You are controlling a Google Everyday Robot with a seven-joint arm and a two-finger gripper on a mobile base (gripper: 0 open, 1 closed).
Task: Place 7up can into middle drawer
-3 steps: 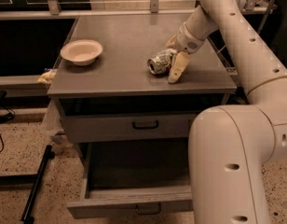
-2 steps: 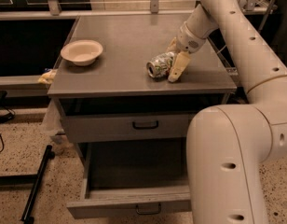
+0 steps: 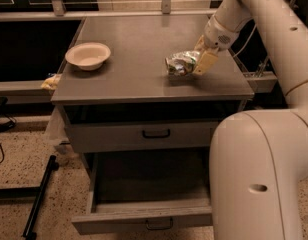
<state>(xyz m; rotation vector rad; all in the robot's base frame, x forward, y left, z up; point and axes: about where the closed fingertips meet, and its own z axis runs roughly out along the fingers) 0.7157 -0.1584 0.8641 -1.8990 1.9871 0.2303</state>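
Gripper: the gripper (image 3: 200, 63) is low over the right part of the tabletop, right at the can's right end and holding it.
7up can: the 7up can (image 3: 179, 64) is held on its side just above the table top (image 3: 139, 39), crumpled, with green markings (its shiny end faces left).
Arm: the cream arm (image 3: 266, 19) comes down from the upper right.
Bowl: the cream bowl (image 3: 88, 55) sits upright at the left of the top, well apart from the can.
Upper drawer: the upper drawer (image 3: 119, 136) is nearly shut.
Middle drawer: the middle drawer (image 3: 119, 223) is pulled out, with its dim inside showing.
Floor: a black pole (image 3: 39, 199) lies at lower left.
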